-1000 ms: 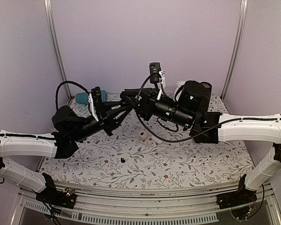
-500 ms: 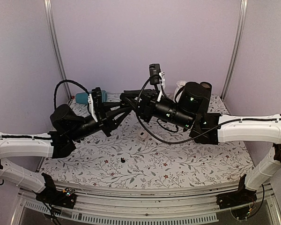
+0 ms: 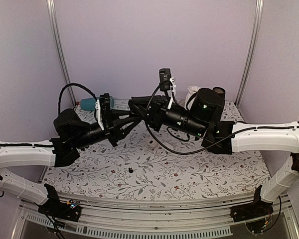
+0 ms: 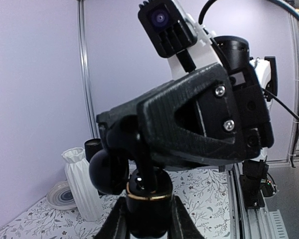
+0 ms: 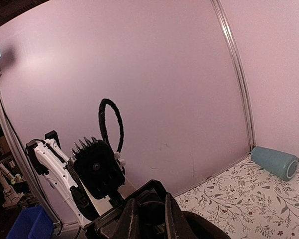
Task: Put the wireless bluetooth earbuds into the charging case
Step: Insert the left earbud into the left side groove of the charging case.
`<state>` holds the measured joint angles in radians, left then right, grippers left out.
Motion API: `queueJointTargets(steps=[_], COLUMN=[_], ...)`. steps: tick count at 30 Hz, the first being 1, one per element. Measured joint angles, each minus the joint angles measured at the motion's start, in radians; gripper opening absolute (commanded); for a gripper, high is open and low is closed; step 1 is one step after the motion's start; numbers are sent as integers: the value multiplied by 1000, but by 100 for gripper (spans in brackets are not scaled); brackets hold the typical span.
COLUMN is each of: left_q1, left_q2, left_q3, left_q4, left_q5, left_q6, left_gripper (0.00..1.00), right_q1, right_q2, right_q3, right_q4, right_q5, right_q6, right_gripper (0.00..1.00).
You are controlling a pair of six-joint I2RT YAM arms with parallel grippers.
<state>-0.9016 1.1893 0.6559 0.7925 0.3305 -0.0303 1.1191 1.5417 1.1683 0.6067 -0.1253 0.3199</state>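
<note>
At the far left a teal cylinder [image 3: 88, 104] lies on its side against the back wall, out of the way. My left gripper [image 4: 148, 226] is raised well above the table [image 3: 214, 174], its fingers clamped on either side of the charging case [image 4: 148, 196]. The case is upright with its gold-rimmed mouth facing up and its lid swung open to the left. I judge it is held up there so the other arm can reach in from above without the case skidding.

Down on the cloth, near and left of centre, a tiny black earbud [image 3: 131, 170] lies alone, not yet in the case. A small white piece [image 3: 152, 144] sits farther back, under the arms.

My right gripper [image 5: 149, 219] comes in from the right, one finger angled down to the case mouth. This looks like a bud being seated. Its fingers stand close, with something dark between them, but I cannot tell whether they pinch a bud. The white vase [image 4: 82, 186] stands at the back, right of centre, partly hidden by the right arm.
</note>
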Motion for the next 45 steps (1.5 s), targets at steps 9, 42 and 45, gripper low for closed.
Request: queueJointTargets(steps=[9, 42, 45], left_q1=[0, 0, 0], left_q2=[0, 0, 0], left_q3=[0, 0, 0], left_q4=[-5, 39, 39], left_q5=[21, 62, 54], left_q6=[-16, -129, -128], left_gripper=[0, 0, 0], right_q1=[0, -3, -3], right_q2=[-3, -11, -9], right_q3=[-6, -16, -16], right_q4=[1, 29, 30], right_q5=[2, -42, -44], right_q6=[-6, -10, -10], right_gripper=[4, 4, 4])
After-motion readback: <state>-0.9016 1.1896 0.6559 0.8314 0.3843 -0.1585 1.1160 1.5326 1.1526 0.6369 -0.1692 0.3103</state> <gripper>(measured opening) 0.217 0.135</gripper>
